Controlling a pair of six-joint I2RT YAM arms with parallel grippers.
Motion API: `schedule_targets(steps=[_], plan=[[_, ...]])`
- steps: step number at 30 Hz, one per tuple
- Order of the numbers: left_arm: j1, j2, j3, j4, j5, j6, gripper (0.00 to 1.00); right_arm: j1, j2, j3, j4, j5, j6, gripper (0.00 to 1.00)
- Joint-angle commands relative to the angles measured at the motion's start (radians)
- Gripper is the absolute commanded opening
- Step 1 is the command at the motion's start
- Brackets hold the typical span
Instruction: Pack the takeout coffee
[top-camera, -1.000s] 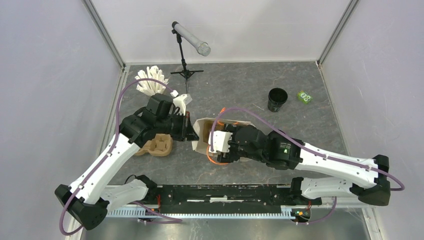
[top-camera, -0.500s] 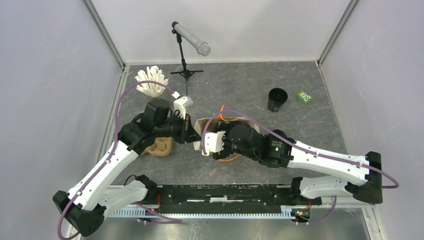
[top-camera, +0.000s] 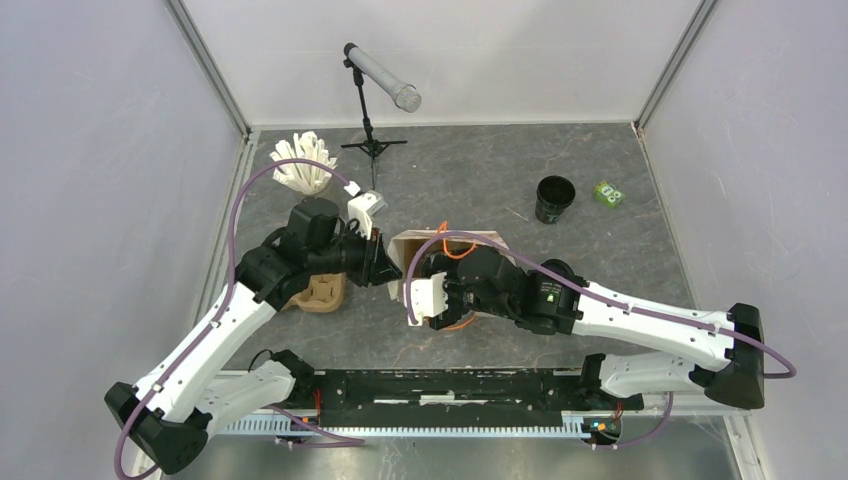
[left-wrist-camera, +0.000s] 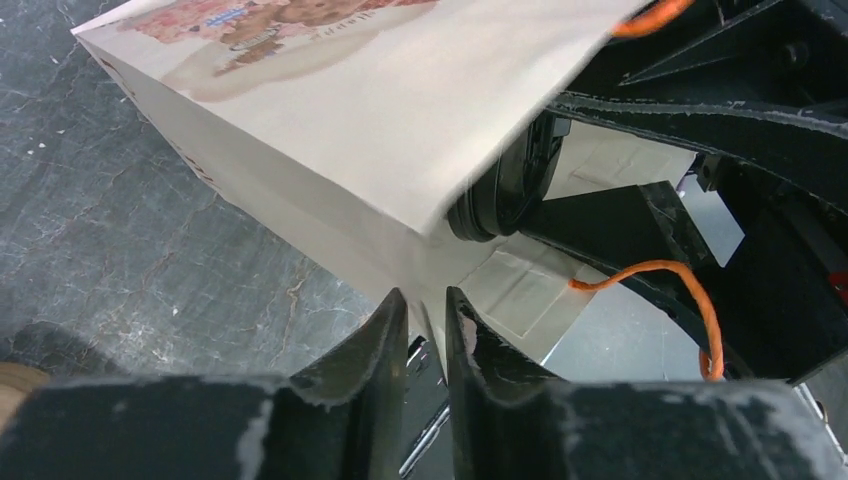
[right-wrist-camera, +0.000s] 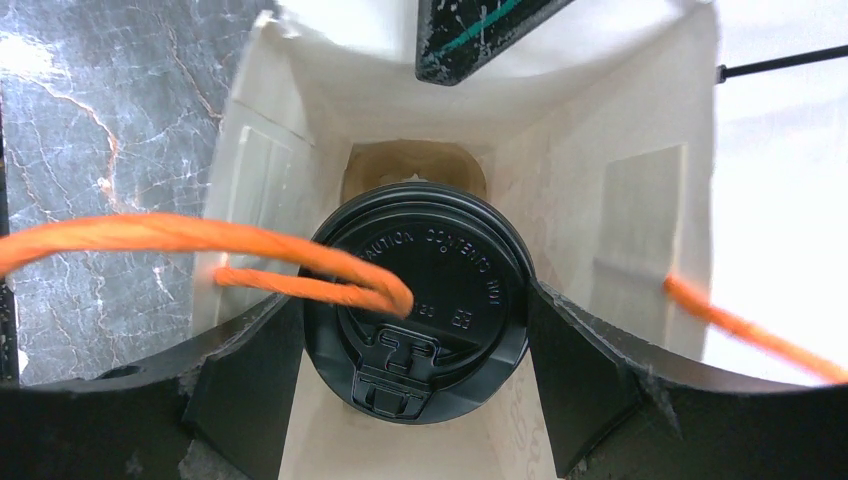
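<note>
Clasping the takeout coffee (right-wrist-camera: 420, 290) at its lid rim, the right claw (right-wrist-camera: 415, 335) holds it inside the paper bag (right-wrist-camera: 640, 200), mid tabletop (top-camera: 480, 170); the left claw (left-wrist-camera: 425, 330) is slightly open around the bag wall. Likely light and crushable: squeeze gently.

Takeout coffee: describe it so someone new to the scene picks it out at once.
On the grey table, find the pale paper bag at its middle. Inside its open mouth, clamped by the right gripper, is the takeout coffee. Unlike the open black cup at the far right, it wears an embossed black lid.
</note>
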Motion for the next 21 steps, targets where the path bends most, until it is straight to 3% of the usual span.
schedule_targets(steps=[1, 3, 7, 17, 20, 21], plan=[[-0.002, -0.006, 0.019, 0.032, -0.014, 0.012, 0.37, -0.003, -0.002, -0.002, 0.032, -0.042, 0.001, 0.66], [-0.001, -0.024, 0.004, 0.023, -0.018, -0.024, 0.51, -0.003, 0.000, -0.004, 0.037, -0.036, 0.001, 0.66], [-0.002, -0.072, -0.014, 0.012, -0.040, -0.071, 0.61, -0.002, -0.002, -0.012, 0.044, -0.023, 0.004, 0.65], [-0.002, -0.048, -0.033, 0.001, -0.050, -0.095, 0.59, -0.003, -0.005, 0.000, 0.039, 0.021, -0.017, 0.64], [-0.003, -0.041, -0.042, 0.006, -0.043, -0.098, 0.50, -0.003, -0.011, 0.000, 0.033, 0.038, -0.023, 0.64], [-0.003, -0.042, -0.045, 0.007, -0.043, -0.097, 0.43, -0.004, -0.013, -0.001, 0.032, 0.045, -0.027, 0.64]])
